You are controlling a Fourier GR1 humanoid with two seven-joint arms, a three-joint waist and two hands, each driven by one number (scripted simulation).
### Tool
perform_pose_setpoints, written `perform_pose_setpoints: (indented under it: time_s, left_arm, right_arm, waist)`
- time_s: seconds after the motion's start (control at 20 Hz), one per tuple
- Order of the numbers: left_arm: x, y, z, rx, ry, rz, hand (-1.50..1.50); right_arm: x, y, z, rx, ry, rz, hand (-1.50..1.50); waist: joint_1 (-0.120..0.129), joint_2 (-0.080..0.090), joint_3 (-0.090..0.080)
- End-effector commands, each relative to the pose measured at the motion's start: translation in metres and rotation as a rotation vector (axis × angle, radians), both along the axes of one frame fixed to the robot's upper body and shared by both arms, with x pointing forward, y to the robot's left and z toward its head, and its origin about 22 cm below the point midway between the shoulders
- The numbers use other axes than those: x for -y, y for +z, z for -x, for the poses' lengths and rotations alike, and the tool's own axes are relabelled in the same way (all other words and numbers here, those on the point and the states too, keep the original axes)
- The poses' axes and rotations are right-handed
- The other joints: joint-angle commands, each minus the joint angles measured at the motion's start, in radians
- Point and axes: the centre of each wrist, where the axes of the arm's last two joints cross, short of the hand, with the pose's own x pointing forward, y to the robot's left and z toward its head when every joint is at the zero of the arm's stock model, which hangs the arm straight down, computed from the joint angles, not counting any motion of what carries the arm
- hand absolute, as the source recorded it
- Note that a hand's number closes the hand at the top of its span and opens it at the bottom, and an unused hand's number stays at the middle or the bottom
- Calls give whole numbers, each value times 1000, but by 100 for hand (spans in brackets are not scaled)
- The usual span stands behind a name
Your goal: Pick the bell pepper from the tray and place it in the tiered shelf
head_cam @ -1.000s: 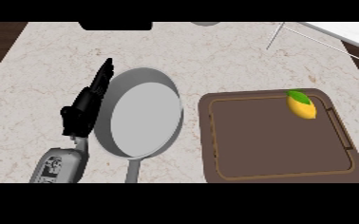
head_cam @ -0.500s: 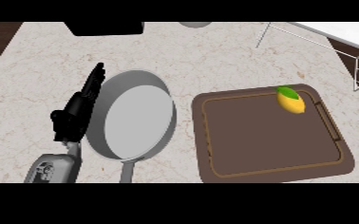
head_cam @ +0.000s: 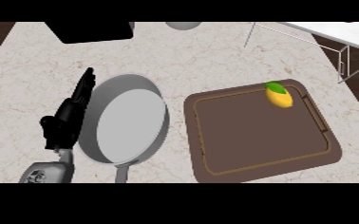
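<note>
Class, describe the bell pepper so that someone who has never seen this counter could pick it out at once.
Find the big brown tray on the right side of the counter, next to the grey frying pan. The bell pepper lies in the tray's far right corner, near the rim. It is the only thing on the tray: small, yellow, green-topped.

A grey frying pan (head_cam: 129, 118) lies on the pale, speckled worktop (head_cam: 210, 61) at the left of the frame, handle toward the lower edge, with a black block (head_cam: 91, 31) at upper left and a grey rounded object (head_cam: 184, 25) cut off at top centre.
</note>
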Motion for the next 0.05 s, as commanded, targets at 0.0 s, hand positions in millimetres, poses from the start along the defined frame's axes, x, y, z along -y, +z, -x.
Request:
perform_pose_setpoints:
  time_s: [0.0]
  left_arm:
    - [-5,-20,13,-60,40,0,0]
  right_arm:
    - [2,3,42,-41,52,-14,-150]
  waist:
    - [-27,-1,-4]
